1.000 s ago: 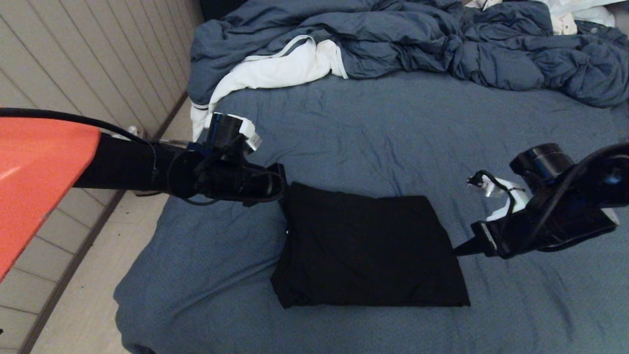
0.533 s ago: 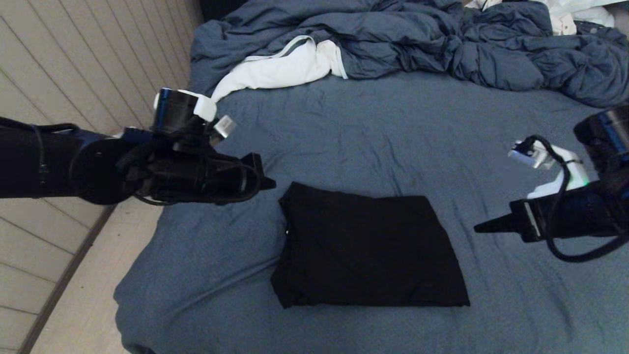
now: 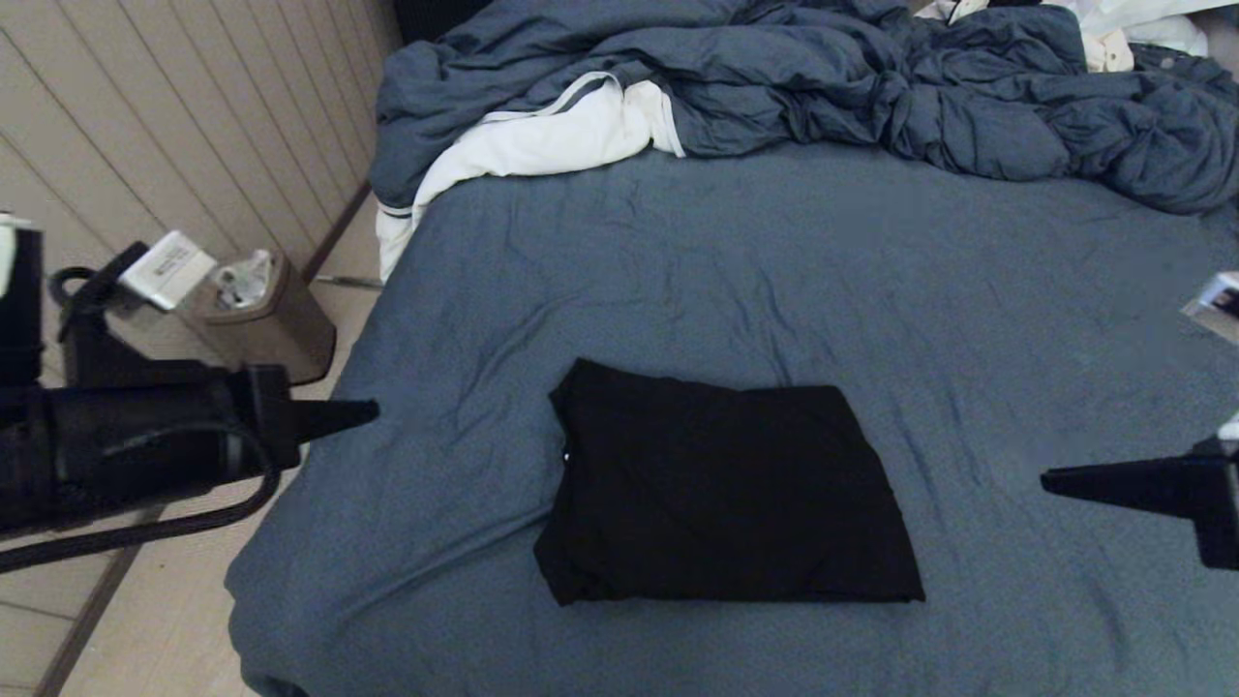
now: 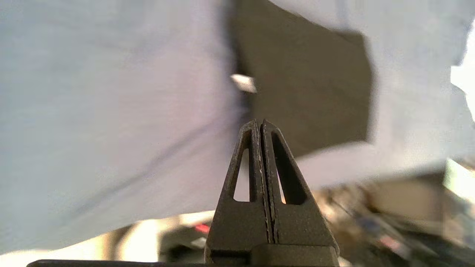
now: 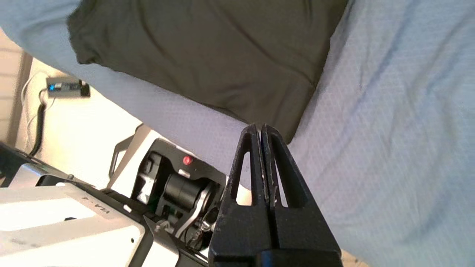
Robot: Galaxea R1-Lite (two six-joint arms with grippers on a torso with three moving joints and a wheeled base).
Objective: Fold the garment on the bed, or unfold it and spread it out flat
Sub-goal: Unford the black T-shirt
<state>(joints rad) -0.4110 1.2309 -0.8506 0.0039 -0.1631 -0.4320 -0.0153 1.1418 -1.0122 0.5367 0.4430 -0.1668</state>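
Black arms, looped cables, tapered black slotted fingers (image 4: 259, 155)

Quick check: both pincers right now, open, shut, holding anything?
Left pincer: shut, empty, off the garment's left side.
Right pincer: shut, empty, off its right side.

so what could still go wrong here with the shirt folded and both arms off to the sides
1. The garment lies folded near the bed's front edge; a nudge might slide it off.
2. The left gripper, shut and empty, hangs beside the bed near a small bin; swinging low could hit it.
3. The right gripper, shut, points at the shirt; a forward move might rumple the fold.
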